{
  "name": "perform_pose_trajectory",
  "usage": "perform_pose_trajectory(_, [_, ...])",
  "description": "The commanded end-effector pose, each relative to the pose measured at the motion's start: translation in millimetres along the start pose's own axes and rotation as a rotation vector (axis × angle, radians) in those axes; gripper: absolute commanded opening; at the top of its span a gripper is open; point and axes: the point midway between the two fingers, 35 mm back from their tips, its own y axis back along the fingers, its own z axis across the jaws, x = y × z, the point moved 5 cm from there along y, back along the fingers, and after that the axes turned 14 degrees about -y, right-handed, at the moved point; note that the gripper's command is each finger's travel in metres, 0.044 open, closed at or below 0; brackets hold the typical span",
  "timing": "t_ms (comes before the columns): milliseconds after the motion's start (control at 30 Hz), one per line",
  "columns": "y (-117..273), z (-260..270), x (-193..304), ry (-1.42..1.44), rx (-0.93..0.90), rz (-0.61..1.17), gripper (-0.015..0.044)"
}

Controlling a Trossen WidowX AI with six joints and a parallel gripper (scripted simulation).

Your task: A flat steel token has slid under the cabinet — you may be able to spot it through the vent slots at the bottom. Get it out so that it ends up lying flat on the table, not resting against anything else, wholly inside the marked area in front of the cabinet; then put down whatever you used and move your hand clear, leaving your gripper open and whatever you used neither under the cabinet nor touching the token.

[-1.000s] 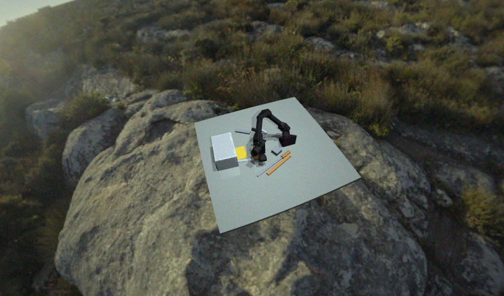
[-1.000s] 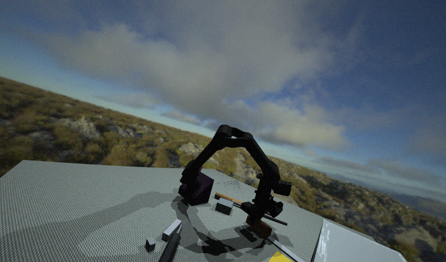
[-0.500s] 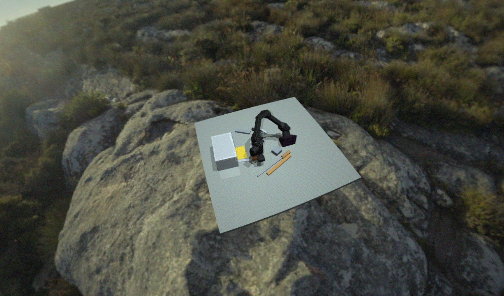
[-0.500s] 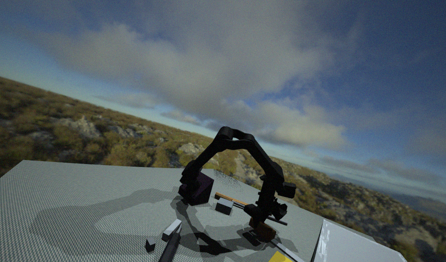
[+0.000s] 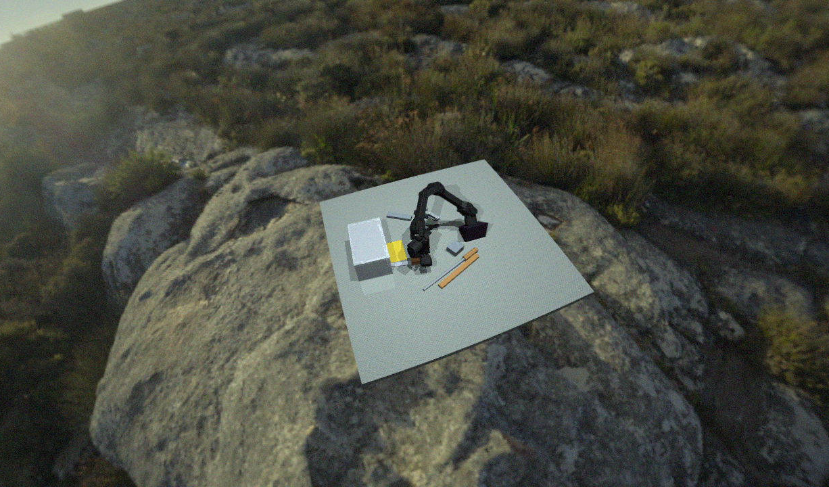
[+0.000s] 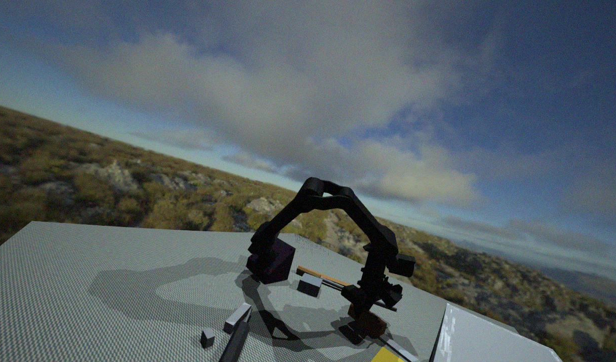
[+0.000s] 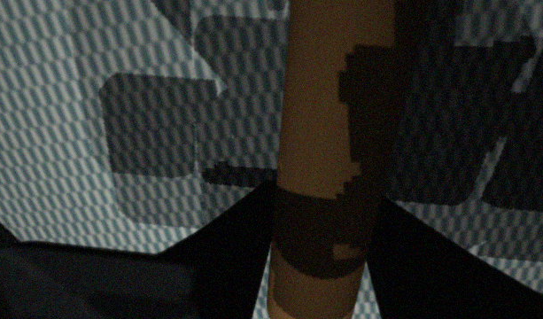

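One brown handle, apparently running to a pale flat blade, is clamped in the tool [image 5: 420, 264] [image 6: 362, 327] [image 7: 326, 221].

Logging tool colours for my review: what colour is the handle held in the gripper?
Brownish orange, partly in dark shadow; the wrist view shows the handle best.

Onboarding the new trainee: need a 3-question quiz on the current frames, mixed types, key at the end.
1. True or false: the jaws are shut on the orange-brown handle.
2. Multiple choice: what colour is the patch in front of the cabinet?
A) red
B) yellow
C) green
3. Fill in the blank: the loose rod with the orange grip lies beside a long flat strip coloured ____.

Key: 1 true; 2 B; 3 orange
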Motion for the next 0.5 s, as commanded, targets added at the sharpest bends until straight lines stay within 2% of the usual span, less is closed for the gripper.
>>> perform_pose_trajectory(0, [0.1, 1.9, -7.7, -0.002, -0.004, 0.001, 0.0])
perform_pose_trajectory(467, [0.4, 5.2, -22.3, -0.002, -0.004, 0.0, 0.0])
